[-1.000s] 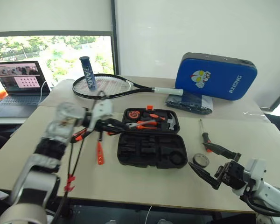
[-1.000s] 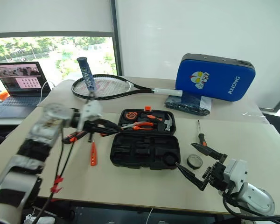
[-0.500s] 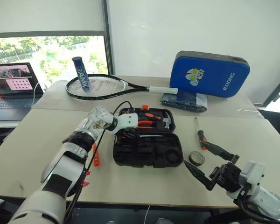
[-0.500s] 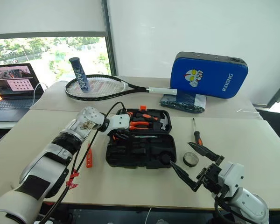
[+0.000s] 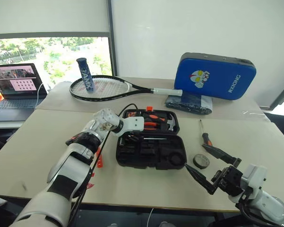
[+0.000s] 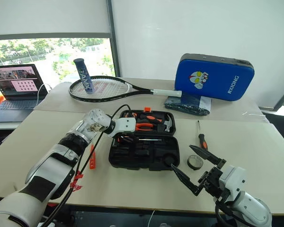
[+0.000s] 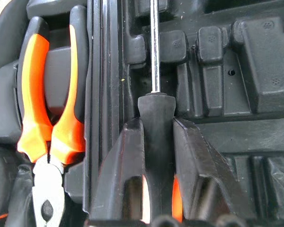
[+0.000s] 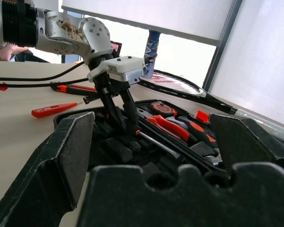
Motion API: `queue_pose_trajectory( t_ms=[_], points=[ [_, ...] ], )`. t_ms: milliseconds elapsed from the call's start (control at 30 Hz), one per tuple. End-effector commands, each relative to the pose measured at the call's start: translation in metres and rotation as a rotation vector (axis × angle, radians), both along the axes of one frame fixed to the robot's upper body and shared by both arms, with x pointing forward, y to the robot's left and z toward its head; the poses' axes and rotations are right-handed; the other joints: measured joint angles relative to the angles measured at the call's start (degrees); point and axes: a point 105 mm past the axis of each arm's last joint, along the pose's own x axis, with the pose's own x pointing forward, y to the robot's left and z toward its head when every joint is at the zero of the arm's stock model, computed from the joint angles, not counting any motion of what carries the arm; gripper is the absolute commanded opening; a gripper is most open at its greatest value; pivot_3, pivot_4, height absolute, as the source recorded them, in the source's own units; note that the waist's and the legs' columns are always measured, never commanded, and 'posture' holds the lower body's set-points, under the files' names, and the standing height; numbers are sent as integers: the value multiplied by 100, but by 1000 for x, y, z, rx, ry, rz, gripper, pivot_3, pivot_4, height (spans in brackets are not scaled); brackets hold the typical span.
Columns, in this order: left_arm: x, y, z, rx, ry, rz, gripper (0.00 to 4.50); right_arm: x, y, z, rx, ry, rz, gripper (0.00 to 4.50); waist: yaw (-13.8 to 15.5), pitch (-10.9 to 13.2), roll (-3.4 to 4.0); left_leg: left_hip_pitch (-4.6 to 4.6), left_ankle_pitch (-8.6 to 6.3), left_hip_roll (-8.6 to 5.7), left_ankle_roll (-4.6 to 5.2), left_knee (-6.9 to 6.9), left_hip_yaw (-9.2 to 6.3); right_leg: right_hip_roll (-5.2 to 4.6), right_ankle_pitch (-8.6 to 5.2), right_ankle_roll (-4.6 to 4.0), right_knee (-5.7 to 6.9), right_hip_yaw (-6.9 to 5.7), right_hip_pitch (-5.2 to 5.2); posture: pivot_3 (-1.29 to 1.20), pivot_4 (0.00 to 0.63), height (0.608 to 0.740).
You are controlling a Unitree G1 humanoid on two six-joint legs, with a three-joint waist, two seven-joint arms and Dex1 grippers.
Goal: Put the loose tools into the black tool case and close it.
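Over the near half of the open black tool case, at its left end, the left pincer points steeply down with a screwdriver between its fingers; the black handle sits in the gap while the steel shaft runs straight ahead along a moulded groove beside the hinge line. Whether the fingers are clamping or letting go I cannot tell: they flank the handle closely. The screwdriver's long axis lies along the case's length, in line with its slot, so the coming move probably turns on seating it flat and drawing the pincer back along that same axis. Just across the hinge ridge, in the far half of the case, lie the orange-handled pliers.

The right pincer hangs off the case's right near corner, jaws spread wide and empty. Close to it, right of the case on the desk, sit the small black tape roll and a second screwdriver, lengthways away from the robot; the right arm is plainly the nearer for both. Left of the case lies a slim orange tester screwdriver, nearer the left arm.
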Motion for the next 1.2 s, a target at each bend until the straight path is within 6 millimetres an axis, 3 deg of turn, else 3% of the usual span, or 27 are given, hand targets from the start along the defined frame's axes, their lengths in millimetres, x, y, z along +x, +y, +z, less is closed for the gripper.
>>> queue_pose_trajectory(
  t_ms=[33, 167, 333, 467, 500, 533, 667, 867, 1200],
  points=[
    [7, -4, 15, -26, -66, 18, 3111, -5, 5, 9, 16, -50, 22, 4500, 1, 0, 0, 0, 0, 0, 0, 0, 0, 0, 0, 0, 0, 1, 0, 0, 150, 740],
    [2, -12, 25, -93, -72, -24, 4326, -6, 6, 6, 24, -40, 30, 4500, 22, -3, 4, 2, 0, 0, 0, 1, 0, -1, 0, 1, -3, 0, 5, 0, 150, 740],
    [1, -11, 52, -179, -147, -61, 4326, -9, 7, 2, 28, -21, 36, 4500, 13, -3, 5, -10, 0, 0, 0, 4, -2, -1, 1, 2, -3, -1, -6, 0, 150, 740],
    [3, 0, 61, -270, -176, -34, 4326, -9, 7, 0, 30, -17, 36, 4500, -14, -3, 6, -12, 0, 1, 1, 3, -2, 0, 1, 2, -2, 0, -10, 0, 150, 740],
    [5, 4, 60, -284, -178, -17, 3795, -9, 7, 0, 31, -16, 35, 4500, -18, -3, 6, -12, 0, 1, 1, 3, -2, 0, 1, 2, -1, 0, -11, 0, 150, 740],
    [6, 7, 59, -300, -179, -3, 3609, -9, 7, 0, 32, -16, 35, 4500, -18, -3, 6, -10, 0, 1, 1, 3, -1, 0, 2, 2, 0, 1, -10, 0, 150, 740],
    [9, 20, 39, -390, -115, 71, 2132, -8, 7, -2, 35, -13, 34, 4500, -13, -5, 8, 0, 0, 1, 1, 3, 0, 0, 1, 2, 0, 1, -1, 0, 150, 740],
    [10, 21, 24, -418, -94, 98, 63, -8, 6, -2, 34, -13, 30, 4500, 17, -4, 7, -15, 0, 1, 0, 5, -3, 0, 2, 1, -1, -3, -10, 0, 150, 740],
    [11, 14, 11, -404, -64, 122, 63, -8, 8, 1, 29, -13, 29, 4500, 13, -5, 8, -13, 0, 0, 1, 7, -5, -2, 2, 2, -1, -6, -6, 0, 150, 740]
  ],
)
